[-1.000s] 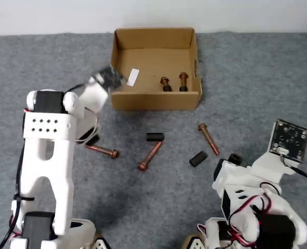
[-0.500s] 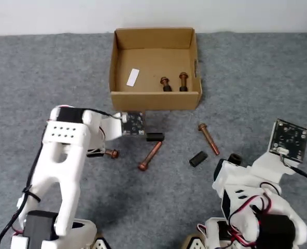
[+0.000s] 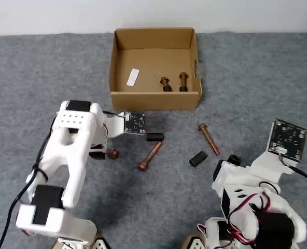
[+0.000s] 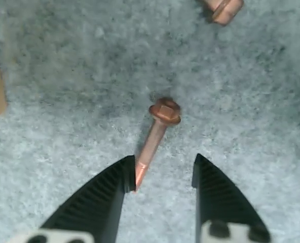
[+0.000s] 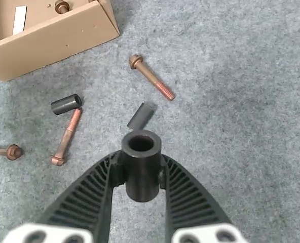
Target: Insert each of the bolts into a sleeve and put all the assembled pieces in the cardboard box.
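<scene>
A copper bolt [image 4: 157, 135] lies flat on the grey carpet [image 3: 257, 78]. The left gripper [image 4: 163, 167] hangs just over it with jaws open. The bolt's threaded tip is just beside the inner face of one finger, and its hex head points away. In the high view this bolt is at about 9 o'clock from the middle bolt [image 3: 150, 155]. A loose sleeve [image 3: 154, 137] lies at that bolt's 12 o'clock, a second sleeve [image 3: 197, 158] at 3 o'clock and a third bolt [image 3: 209, 138] at 2 o'clock. The cardboard box [image 3: 156, 100] stands at the table's 12 o'clock with two assembled pieces [image 3: 165, 83] side by side inside. At about 5 o'clock the right gripper [image 5: 141, 174] is clamped on a black held sleeve [image 5: 141, 152] with its bore open toward the wrist camera. The step in hand looks like picking up this bolt to mate it with the held sleeve. The next move likely calls for centring the shank between the fingers and closing on it, then lining the tip up with the bore. The left wrist view gives the jaw gap and the off-centre tip, which the arm covers in the high view. The right wrist view gives the clamp on the sleeve. The high view gives the whole layout and the box's contents.
</scene>
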